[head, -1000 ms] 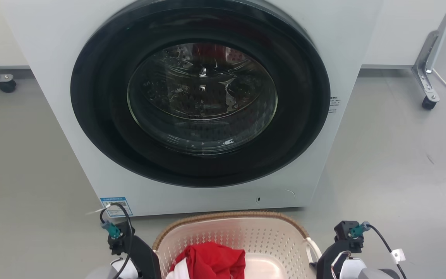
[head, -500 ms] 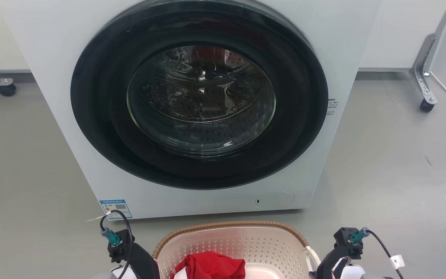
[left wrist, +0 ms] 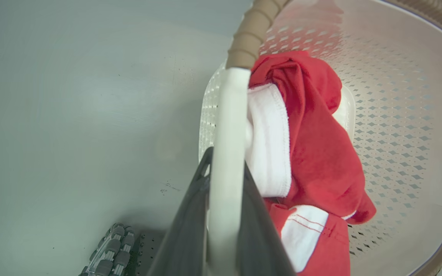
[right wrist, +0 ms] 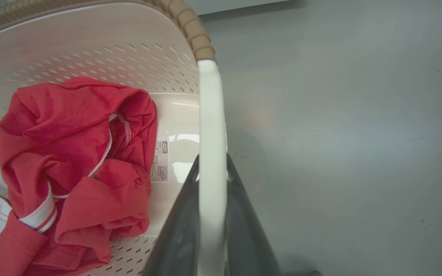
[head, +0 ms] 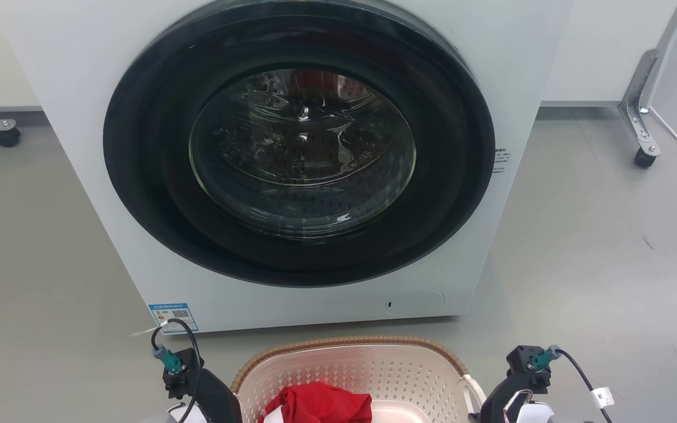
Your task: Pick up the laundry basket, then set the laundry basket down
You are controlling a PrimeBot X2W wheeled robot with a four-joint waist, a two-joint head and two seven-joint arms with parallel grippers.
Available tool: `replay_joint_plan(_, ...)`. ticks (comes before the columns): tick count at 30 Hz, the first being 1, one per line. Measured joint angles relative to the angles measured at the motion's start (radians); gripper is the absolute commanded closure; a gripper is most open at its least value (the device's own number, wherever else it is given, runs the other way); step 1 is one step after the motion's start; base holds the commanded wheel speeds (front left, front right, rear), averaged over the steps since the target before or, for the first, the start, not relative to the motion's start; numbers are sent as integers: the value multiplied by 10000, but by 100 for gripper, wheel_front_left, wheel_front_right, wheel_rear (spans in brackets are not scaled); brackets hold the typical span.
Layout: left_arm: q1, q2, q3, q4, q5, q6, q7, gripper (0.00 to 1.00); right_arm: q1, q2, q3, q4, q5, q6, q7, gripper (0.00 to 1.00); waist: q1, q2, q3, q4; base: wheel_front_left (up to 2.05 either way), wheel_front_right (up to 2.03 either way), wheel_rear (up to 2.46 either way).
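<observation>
The washing machine point(head: 315, 158) stands beyond the left gripper point(left wrist: 226, 165) and right gripper point(right wrist: 212, 165); the laundry basket point(head: 344, 341) sits between them.
The red garment point(right wrist: 71, 153) lies inward of both. Each gripper is clamped tight on a white loop handle point(left wrist: 230, 115); we judge both sides should travel level, so nothing tips.

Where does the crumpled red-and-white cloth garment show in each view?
Head view: crumpled red-and-white garment at bottom centre, inside the cream-white perforated plastic laundry basket.
Left wrist view: garment right of centre.
Right wrist view: garment in the left half.
Shared landmark: the basket's brown woven-look rim.
</observation>
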Motion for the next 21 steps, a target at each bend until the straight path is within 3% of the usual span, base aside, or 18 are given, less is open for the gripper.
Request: replay_joint_plan(21, -1, 2, -25, 17, -54, 75, -31, 100, -42, 0, 186, 17, 201, 0, -4, 100, 0, 0, 92, -32, 0, 0, 0)
